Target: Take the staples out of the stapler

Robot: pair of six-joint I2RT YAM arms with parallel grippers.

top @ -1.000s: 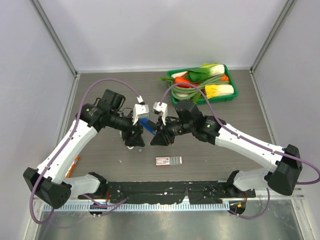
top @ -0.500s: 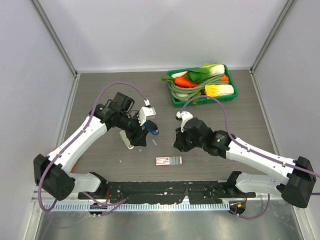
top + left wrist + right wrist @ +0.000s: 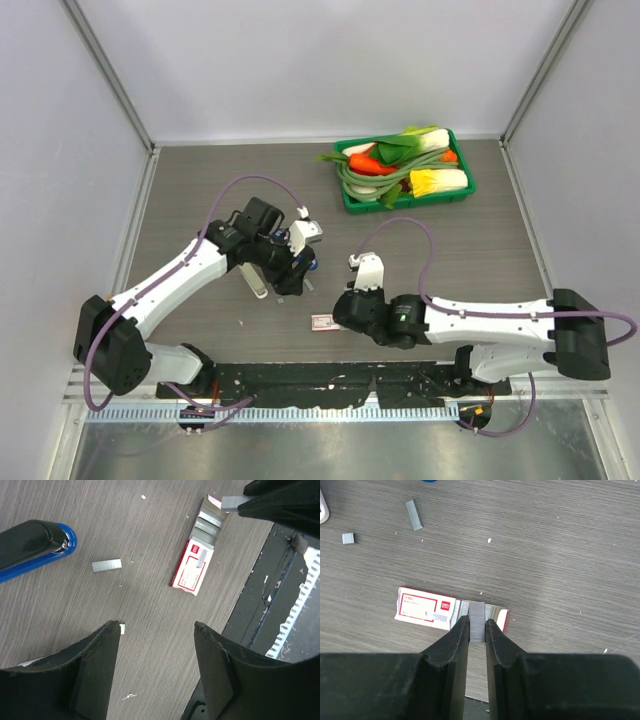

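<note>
The blue and black stapler (image 3: 35, 545) lies on the table at the upper left of the left wrist view, and a bit of it shows in the top view (image 3: 309, 262). My left gripper (image 3: 157, 625) is open and empty above the table beside it (image 3: 288, 272). My right gripper (image 3: 477, 625) is shut on a grey strip of staples (image 3: 477, 617) and holds it just over the open end of the red-and-white box (image 3: 425, 607). A second loose strip of staples (image 3: 106, 565) lies on the table between the stapler and the box, and also shows in the right wrist view (image 3: 413, 515).
A green tray of vegetables (image 3: 352, 200) stands at the back right. A small grey fragment (image 3: 348, 538) and a white piece (image 3: 258, 282) lie near the left gripper. The black mounting rail (image 3: 330, 378) runs along the near edge. The red-and-white box shows in the top view (image 3: 322, 321).
My right gripper has left the stapler and moved toward the near edge, to over the red-and-white box, holding a strip. My left gripper has shifted right and now stands open beside the stapler.
</note>
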